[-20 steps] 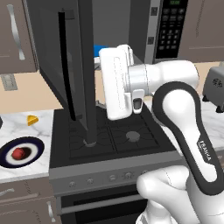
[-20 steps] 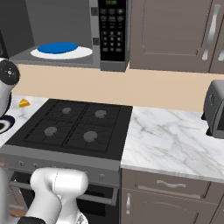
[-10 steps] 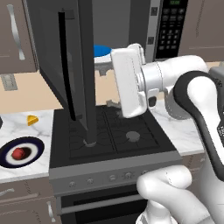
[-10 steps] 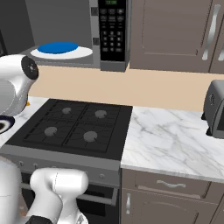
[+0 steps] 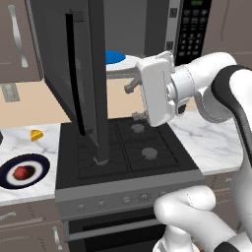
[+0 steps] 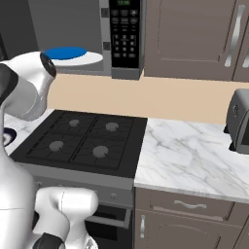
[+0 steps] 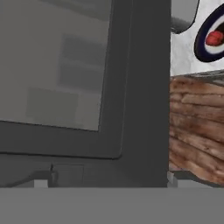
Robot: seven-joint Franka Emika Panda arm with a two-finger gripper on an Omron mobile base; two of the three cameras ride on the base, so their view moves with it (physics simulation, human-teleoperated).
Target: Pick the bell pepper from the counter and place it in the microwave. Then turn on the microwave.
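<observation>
Hanging above the black stovetop (image 5: 133, 147), the gripper (image 5: 132, 102) points toward the swung-open door (image 5: 83, 78) of the microwave (image 6: 97, 34), its two fingers spread wide with nothing between them. The bell pepper (image 5: 20, 172) sits on a dark-rimmed plate (image 5: 10, 178) on the counter (image 5: 22, 142) left of the stove, well apart from the gripper; a yellow wedge (image 5: 36, 135) lies nearby. The keypad panel (image 6: 125, 34) shows small buttons, but their writing is too small to read. A silver toaster (image 6: 239, 121) stands at the far right.
</observation>
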